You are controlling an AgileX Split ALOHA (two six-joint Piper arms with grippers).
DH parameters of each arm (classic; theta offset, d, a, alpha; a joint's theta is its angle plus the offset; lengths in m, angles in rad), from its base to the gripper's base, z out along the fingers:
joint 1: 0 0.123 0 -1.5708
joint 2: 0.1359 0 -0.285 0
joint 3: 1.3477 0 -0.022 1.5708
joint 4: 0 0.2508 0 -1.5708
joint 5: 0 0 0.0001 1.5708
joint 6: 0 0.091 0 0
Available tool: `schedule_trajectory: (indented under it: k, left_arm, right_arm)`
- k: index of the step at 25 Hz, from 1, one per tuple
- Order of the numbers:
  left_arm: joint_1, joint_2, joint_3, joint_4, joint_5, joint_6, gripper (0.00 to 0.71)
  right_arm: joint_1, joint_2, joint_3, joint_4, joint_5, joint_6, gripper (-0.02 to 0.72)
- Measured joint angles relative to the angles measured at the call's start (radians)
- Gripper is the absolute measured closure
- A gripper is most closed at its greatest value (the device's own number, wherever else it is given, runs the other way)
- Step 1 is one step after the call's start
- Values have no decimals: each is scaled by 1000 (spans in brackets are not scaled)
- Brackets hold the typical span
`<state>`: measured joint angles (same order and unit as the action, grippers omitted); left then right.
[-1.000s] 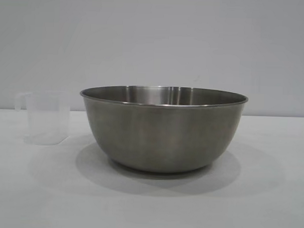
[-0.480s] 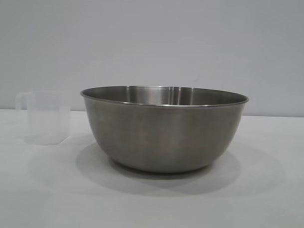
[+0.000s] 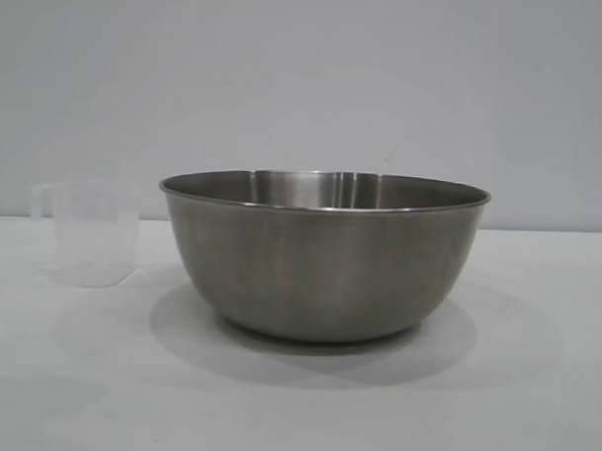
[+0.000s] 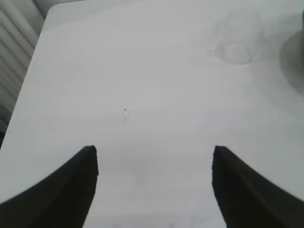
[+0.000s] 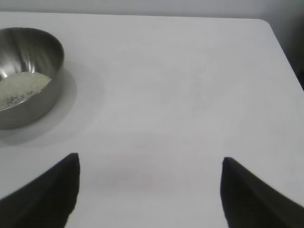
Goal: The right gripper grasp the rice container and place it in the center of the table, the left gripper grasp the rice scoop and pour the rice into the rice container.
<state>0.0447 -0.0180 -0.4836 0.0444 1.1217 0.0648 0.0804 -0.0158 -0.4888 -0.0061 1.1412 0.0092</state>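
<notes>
Rice container (image 3: pixel 323 256): upright on the table (image 3: pixel 295 403), near centre in the exterior view, casting a soft shadow around its base. Rice (image 5: pixel 19 88) lies in its bottom, a pale mass seen in the right wrist view.

Rice scoop (image 3: pixel 86 232): upright, on the left arm's side of the bowl, close by but apart from it; loop handle turned away from the bowl.

Left gripper (image 4: pixel 154 154): spread wide, holding nothing, over bare tabletop, well apart from the scoop.

Right gripper (image 5: pixel 149 164): also wide open and empty, well apart from the bowl.

Surface: plain white, smooth. Backdrop: plain grey wall (image 3: pixel 306 77).
</notes>
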Motion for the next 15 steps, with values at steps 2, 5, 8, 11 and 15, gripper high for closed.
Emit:
schedule_trajectory:
  k: [2, 5, 8, 11, 15]
  left_arm:
    - [2, 0, 0, 0, 0, 0, 228]
    - [2, 0, 0, 0, 0, 0, 228]
    - [2, 0, 0, 0, 0, 0, 228]
    - [-18, 0, 0, 0, 0, 0, 228]
    - [-26, 0, 0, 0, 0, 2, 228]
  right_arm:
    - [-9, 0, 0, 0, 0, 0, 186]
    - [-11, 0, 0, 0, 0, 0, 186]
    - [-12, 0, 0, 0, 0, 0, 186]
    - [-12, 0, 0, 0, 0, 0, 186]
    - [-12, 0, 0, 0, 0, 0, 186]
